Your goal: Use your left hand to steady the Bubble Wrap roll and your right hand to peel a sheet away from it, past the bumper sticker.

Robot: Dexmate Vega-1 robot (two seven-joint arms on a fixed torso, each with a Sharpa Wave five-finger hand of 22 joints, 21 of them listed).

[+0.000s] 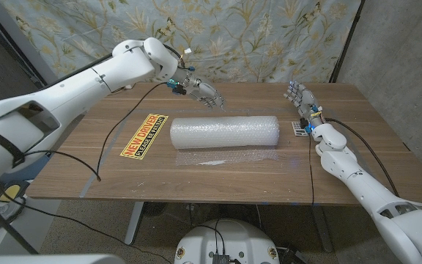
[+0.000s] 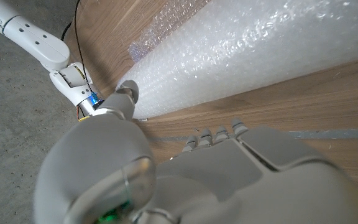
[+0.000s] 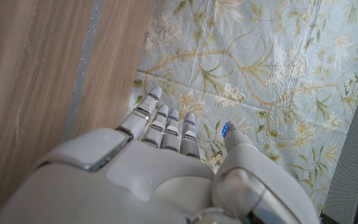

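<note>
Your roll (image 1: 224, 133) lies on its side in the middle of the table (image 1: 357, 165), long axis running left to right, with a loose edge of sheet (image 1: 229, 156) spread flat on the wood along its near side. The sticker (image 1: 143, 135), yellow with red lettering, lies flat just left of the roll, angled and not touching it.

Your left hand (image 1: 198, 90) hangs over the far part of the table, behind the roll's left end and apart from it; its fingers are spread and hold nothing. In the left wrist view the roll (image 2: 253, 53) runs just beyond the fingertips (image 2: 219, 132), with bare wood between.

Your right hand (image 1: 301, 99) is held level near the table's right side, beyond the roll's right end, fingers straight, slightly apart and empty. A small white card (image 1: 299, 127) lies on the table beside its wrist.
</note>
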